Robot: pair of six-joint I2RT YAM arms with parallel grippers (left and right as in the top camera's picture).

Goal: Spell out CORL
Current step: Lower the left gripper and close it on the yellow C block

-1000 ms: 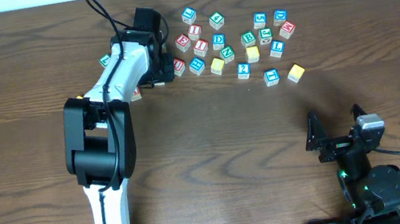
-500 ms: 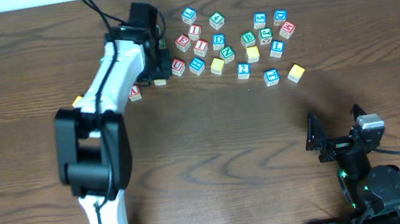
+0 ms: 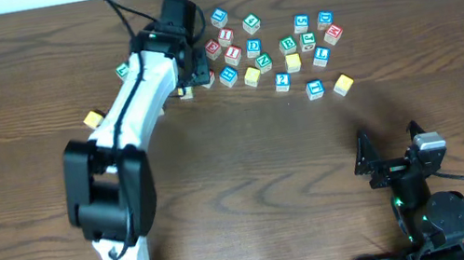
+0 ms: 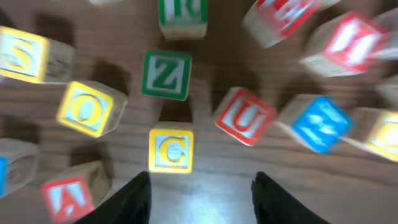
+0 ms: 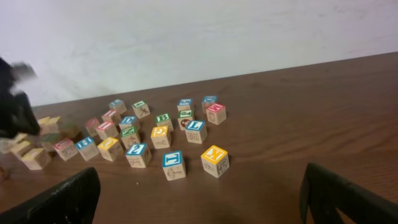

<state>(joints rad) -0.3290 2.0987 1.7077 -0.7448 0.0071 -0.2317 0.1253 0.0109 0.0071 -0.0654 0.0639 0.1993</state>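
Two fingers (image 4: 134, 200) (apart) near C block (image 4: 171, 150)

The left arm (image 3: 139, 93) stretches far forward, left gripper (image 4: 200, 186) spread wide; the right gripper (image 5: 199, 196), held well above the table, gapes.

Scattered letter blocks (image 5: 160, 136) on the brown table (image 5: 311, 118) beyond the right end effector (image 5: 199, 186), fingers (image 5: 65, 199) wide apart.

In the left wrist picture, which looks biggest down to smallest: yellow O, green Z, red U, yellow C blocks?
1. Yellow O block.
2. Green Z block and red U block: too alike to rank.
3. Yellow C block, marginally smaller.
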